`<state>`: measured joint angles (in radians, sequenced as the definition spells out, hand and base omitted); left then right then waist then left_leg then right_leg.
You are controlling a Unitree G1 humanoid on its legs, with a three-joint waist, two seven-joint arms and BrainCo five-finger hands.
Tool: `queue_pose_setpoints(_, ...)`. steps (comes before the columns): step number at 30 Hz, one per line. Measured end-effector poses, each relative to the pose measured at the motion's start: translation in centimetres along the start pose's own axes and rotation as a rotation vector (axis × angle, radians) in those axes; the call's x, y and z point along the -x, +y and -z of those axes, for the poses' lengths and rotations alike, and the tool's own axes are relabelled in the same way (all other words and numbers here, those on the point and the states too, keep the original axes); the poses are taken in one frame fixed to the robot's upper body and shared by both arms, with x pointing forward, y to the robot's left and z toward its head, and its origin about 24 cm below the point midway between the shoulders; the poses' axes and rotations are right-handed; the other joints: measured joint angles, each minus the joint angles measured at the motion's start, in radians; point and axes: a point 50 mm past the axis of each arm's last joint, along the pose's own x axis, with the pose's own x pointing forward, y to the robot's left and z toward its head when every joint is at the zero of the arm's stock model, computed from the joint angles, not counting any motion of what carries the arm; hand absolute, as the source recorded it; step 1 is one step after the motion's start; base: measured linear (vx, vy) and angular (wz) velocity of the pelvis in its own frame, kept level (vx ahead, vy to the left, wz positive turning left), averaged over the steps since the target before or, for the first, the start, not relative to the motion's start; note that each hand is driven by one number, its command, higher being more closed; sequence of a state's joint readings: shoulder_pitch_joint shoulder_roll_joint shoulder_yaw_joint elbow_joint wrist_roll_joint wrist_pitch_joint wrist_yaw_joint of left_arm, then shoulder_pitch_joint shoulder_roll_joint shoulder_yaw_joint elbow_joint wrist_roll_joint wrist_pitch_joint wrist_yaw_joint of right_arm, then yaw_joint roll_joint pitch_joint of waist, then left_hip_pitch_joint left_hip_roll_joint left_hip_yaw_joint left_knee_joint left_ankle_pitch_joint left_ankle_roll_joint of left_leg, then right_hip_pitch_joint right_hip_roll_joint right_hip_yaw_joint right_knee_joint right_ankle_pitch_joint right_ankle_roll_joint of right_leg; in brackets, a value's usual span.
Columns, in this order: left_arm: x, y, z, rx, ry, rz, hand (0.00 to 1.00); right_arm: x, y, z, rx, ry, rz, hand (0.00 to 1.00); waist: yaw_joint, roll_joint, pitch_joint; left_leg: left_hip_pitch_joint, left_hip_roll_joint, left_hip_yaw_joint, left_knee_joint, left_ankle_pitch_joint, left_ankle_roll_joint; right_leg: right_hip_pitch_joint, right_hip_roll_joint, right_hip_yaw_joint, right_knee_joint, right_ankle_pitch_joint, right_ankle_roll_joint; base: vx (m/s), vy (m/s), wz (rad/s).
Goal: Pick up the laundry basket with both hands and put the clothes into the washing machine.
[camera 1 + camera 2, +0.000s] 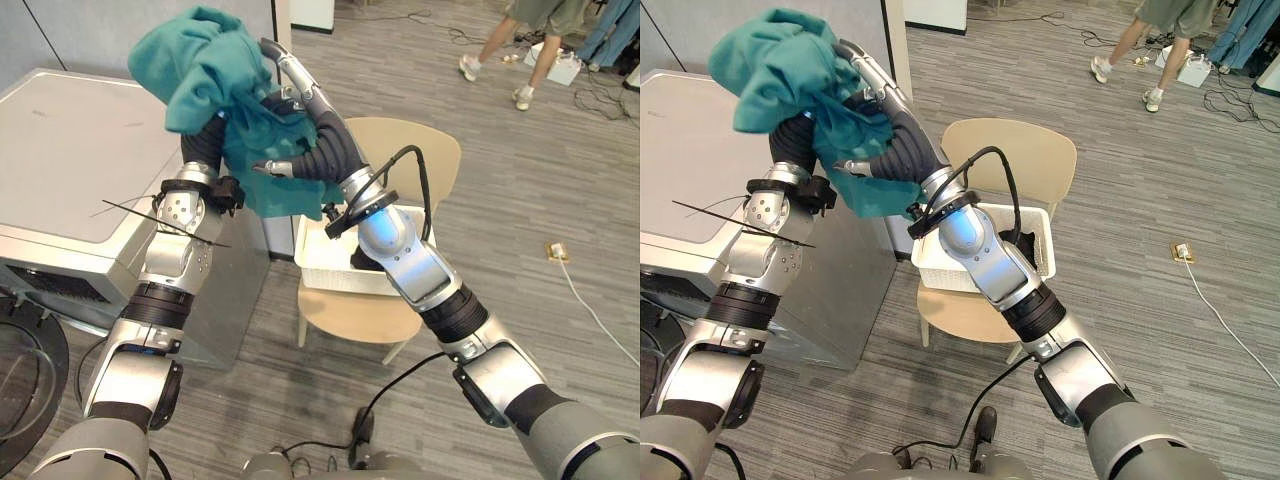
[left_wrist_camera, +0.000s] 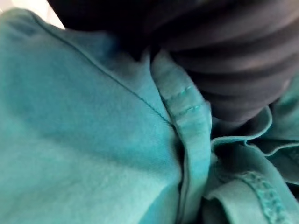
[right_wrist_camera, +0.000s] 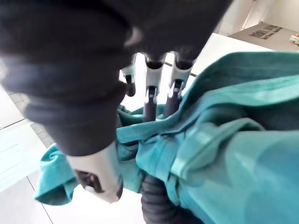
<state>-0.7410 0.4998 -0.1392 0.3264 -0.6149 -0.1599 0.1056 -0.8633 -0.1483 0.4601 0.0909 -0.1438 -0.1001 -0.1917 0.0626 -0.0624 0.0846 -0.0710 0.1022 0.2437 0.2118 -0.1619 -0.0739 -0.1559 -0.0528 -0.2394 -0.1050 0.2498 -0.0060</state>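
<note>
The washing machine (image 1: pixel 75 150) stands at the robot's left, a big silver-grey box with a flat top. To its right, near it, a light wooden chair (image 1: pixel 405 150) stands on the grey plank floor (image 1: pixel 520 180). Far behind the chair a person (image 1: pixel 528 45) is on the floor; I see legs and light shoes.

The white laundry basket (image 1: pixel 325 262) sits on the seat of the chair, upright and not in either hand. Something dark lies inside it, and I cannot tell what it is.

The green cloth (image 1: pixel 200 70) is out of the basket. It is bunched up high in the air, over the right side of the machine, and one end hangs down in front of the gap between the machine and the chair.

The left hand (image 1: pixel 203 142) reaches up into the cloth from below. The cloth covers its fingers, so I cannot tell if they are apart or together. The right hand (image 1: pixel 310 130) comes from the chair side and lies against the cloth, fingers (image 1: pixel 296 77) stretched out nearly straight along it and the thumb (image 1: pixel 268 168) apart below, with cloth between them.

A small yellow socket (image 1: pixel 557 250) lies on the floor at the right.
</note>
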Motion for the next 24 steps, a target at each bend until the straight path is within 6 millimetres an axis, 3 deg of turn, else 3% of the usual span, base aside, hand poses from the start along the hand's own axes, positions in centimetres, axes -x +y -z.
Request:
queue_pose_setpoints(5,0.4,2.2,0.1,0.029,-0.007,-0.113,1.00,0.0,-0.4,0.1,-0.023,0.011,0.025,0.00,-0.004,0.000,0.000,0.005,-0.001,0.005,-0.002,0.000,0.000,0.000,0.001,0.002,0.004,0.000,0.000,0.00,0.000,-0.03)
queue_pose_setpoints(8,3.6,4.2,2.2,0.087,0.024,-0.276,1.00,0.2,-3.3,0.2,-0.017,0.012,0.145,0.00,-0.002,-0.001,0.000,0.007,-0.001,0.006,-0.003,0.000,0.001,0.001,0.001,-0.001,0.004,0.000,0.000,0.00,0.000,0.00)
queue_pose_setpoints(10,5.3,5.5,3.4,0.058,0.077,-0.338,1.00,0.6,-6.6,0.6,0.029,0.030,0.262,0.00,0.007,-0.002,-0.001,0.007,0.001,0.007,-0.004,0.000,0.000,0.002,0.003,-0.001,0.004,0.000,0.000,0.00,0.000,0.05)
queue_pose_setpoints(13,5.3,6.1,2.6,0.051,0.042,-0.393,1.00,1.2,-8.0,1.0,0.039,0.057,0.336,0.00,0.006,-0.002,-0.001,0.017,0.002,0.007,-0.004,0.000,0.000,0.013,0.004,-0.002,0.004,0.000,0.000,0.00,0.004,0.00)
queue_pose_setpoints(15,5.7,5.9,0.7,0.031,-0.046,-0.407,1.00,2.2,-8.6,0.7,0.038,0.050,0.381,0.00,0.003,-0.004,-0.002,0.023,0.000,0.008,-0.007,-0.001,0.001,0.015,0.003,-0.002,0.004,0.000,0.000,0.00,0.052,-0.08)
queue_pose_setpoints(17,6.6,5.4,-0.6,-0.024,-0.115,-0.399,1.00,3.4,-9.8,1.0,0.070,0.067,0.432,0.00,0.002,-0.003,-0.002,0.030,-0.001,0.015,-0.012,-0.002,0.003,0.017,0.002,0.000,0.004,-0.001,0.000,0.00,0.064,-0.07)
queue_pose_setpoints(20,8.5,7.0,-1.3,-0.125,-0.135,-0.464,1.00,6.3,-12.6,2.7,0.145,0.165,0.525,0.00,0.004,-0.003,-0.003,0.049,-0.002,0.024,-0.024,-0.002,0.002,0.030,0.003,0.002,0.004,-0.017,-0.002,0.00,0.037,-0.05)
queue_pose_setpoints(23,11.3,9.5,-2.3,-0.182,-0.150,-0.576,1.00,10.6,-15.0,3.6,0.218,0.264,0.619,0.00,0.003,-0.002,-0.010,0.052,0.002,0.029,-0.029,-0.002,0.002,0.030,0.008,0.004,0.001,-0.028,-0.004,0.02,0.018,-0.03)
queue_pose_setpoints(24,13.2,10.4,-2.4,-0.213,-0.139,-0.623,1.00,13.2,-15.8,3.9,0.253,0.326,0.664,0.00,0.003,0.001,-0.020,0.055,0.004,0.029,-0.032,-0.002,0.001,0.030,0.011,0.003,0.001,-0.031,-0.005,0.04,0.017,0.00)
